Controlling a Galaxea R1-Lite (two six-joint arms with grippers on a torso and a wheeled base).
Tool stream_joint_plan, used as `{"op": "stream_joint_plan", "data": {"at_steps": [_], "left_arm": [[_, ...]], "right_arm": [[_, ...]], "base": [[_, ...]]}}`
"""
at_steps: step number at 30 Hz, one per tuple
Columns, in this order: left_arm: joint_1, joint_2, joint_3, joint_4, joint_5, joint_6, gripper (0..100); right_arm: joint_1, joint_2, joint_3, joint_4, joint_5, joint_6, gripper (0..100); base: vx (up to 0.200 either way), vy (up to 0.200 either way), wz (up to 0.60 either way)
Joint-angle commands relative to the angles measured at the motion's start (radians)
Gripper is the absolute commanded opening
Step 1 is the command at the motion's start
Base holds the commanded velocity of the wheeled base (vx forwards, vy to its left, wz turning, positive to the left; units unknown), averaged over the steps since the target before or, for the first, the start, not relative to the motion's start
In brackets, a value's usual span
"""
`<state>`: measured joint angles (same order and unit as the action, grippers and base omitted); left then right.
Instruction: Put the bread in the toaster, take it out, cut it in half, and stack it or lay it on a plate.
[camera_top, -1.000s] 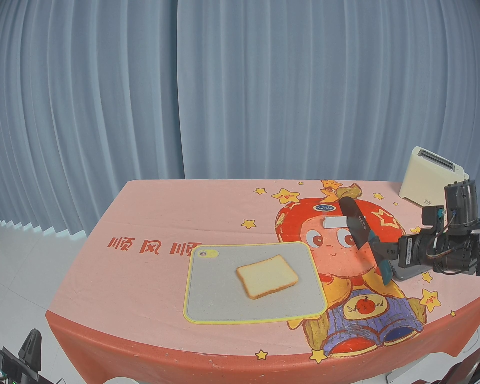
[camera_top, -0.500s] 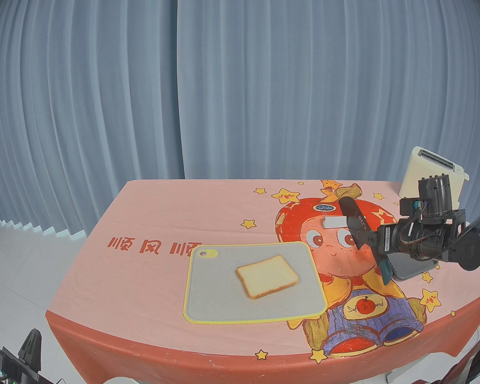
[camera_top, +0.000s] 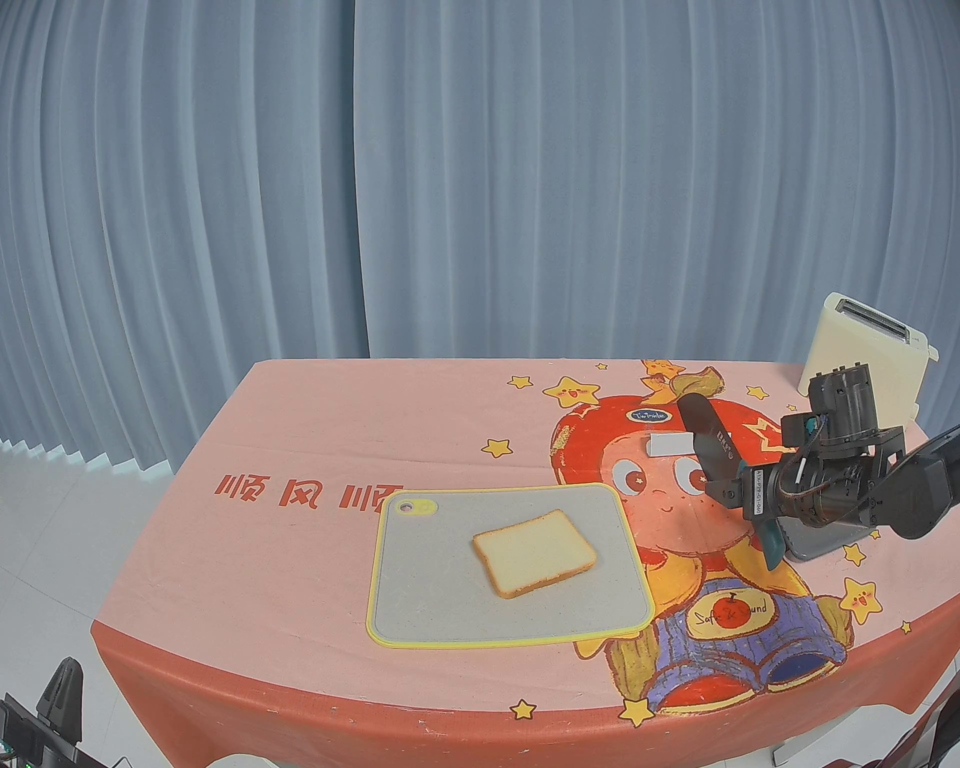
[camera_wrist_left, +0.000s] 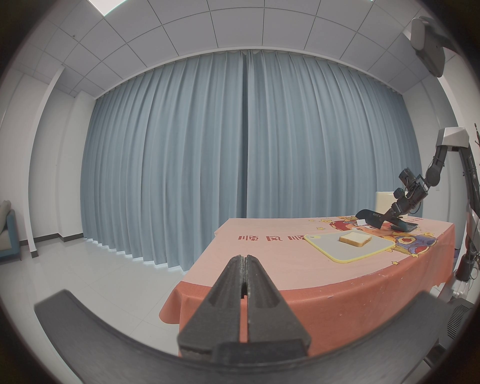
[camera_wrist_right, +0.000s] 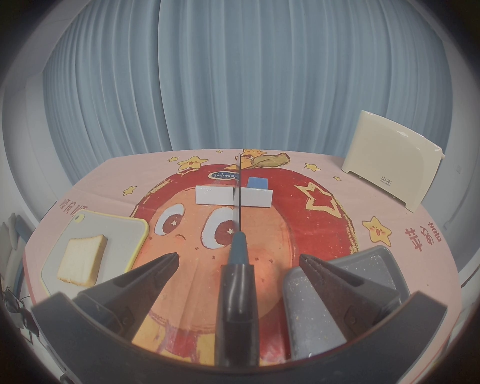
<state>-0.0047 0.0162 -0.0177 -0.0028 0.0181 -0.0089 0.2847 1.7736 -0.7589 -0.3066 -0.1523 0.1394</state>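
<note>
A slice of bread (camera_top: 535, 552) lies flat on the grey cutting board (camera_top: 430, 580) with a yellow rim. The knife (camera_top: 712, 440), with a black blade and teal handle, stands on edge in a white holder (camera_wrist_right: 255, 196) to the right of the board. My right gripper (camera_top: 738, 492) is open, its fingers (camera_wrist_right: 145, 280) on either side of the knife handle (camera_wrist_right: 238, 280) without closing on it. The cream toaster (camera_top: 865, 355) stands at the far right corner. My left gripper (camera_wrist_left: 243, 265) is shut and empty, low and well off the table's left side.
A grey speckled plate (camera_wrist_right: 307, 320) lies under my right wrist near the table's right edge. The pink printed tablecloth (camera_top: 320, 440) covers the table, and a blue curtain hangs behind it.
My right arm has moved left toward the knife and its wrist has turned, bringing the open fingers around the handle. The knife and the bread have not moved.
</note>
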Motion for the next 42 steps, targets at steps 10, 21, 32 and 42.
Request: {"op": "stream_joint_plan", "data": {"at_steps": [10,21,32,42], "left_arm": [[0.0,-0.004,0.018,0.0,0.0,-0.002,0],[0.0,-0.004,0.018,0.0,0.0,-0.002,0],[0.0,-0.004,0.018,0.0,0.0,0.0,0],[0.0,-0.004,0.018,0.0,0.0,0.0,0]], "right_arm": [[0.007,0.049,0.007,-0.045,0.0,0.002,100],[0.016,0.041,0.012,-0.046,0.0,0.005,0],[0.044,-0.045,0.016,-0.045,-0.004,0.008,0],[0.039,-0.109,0.021,-0.035,-0.003,0.003,0]], "base": [[0.0,0.0,0.0],[0.0,0.0,0.0],[0.0,0.0,0.0],[0.0,0.0,0.0]]}}
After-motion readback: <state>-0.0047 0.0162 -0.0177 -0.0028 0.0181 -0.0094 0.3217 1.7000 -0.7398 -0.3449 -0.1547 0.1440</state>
